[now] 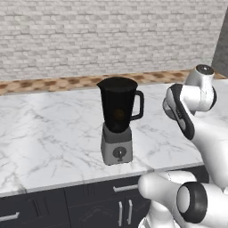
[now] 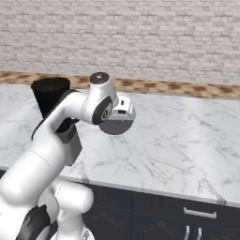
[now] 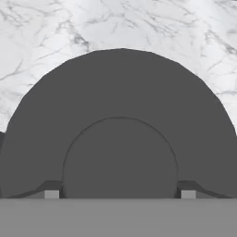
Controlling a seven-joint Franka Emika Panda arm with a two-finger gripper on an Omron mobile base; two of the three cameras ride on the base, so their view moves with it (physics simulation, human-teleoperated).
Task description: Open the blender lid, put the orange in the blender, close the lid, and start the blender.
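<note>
The blender [image 1: 116, 120] stands near the counter's front edge, a black jar on a grey base with a round dial. Its rim is uncovered. A dim orange [image 1: 119, 115] shows through the jar wall, low inside. The blender lid [image 2: 116, 124], a dark grey disc, hangs under my hand over the marble, to the right of the blender [image 2: 50, 96]. In the hand view the blender lid [image 3: 120, 78] lies close below, and my gripper [image 3: 120, 193] is shut on its raised centre knob. My gripper [image 2: 119, 115] is apart from the jar.
The marble counter [image 1: 49, 133] runs wide on both sides of the blender, with a brick wall behind it. Dark drawers and cabinet doors [image 2: 187, 215] lie below the front edge. My own arm [image 2: 56, 136] covers part of the blender's base in the right base view.
</note>
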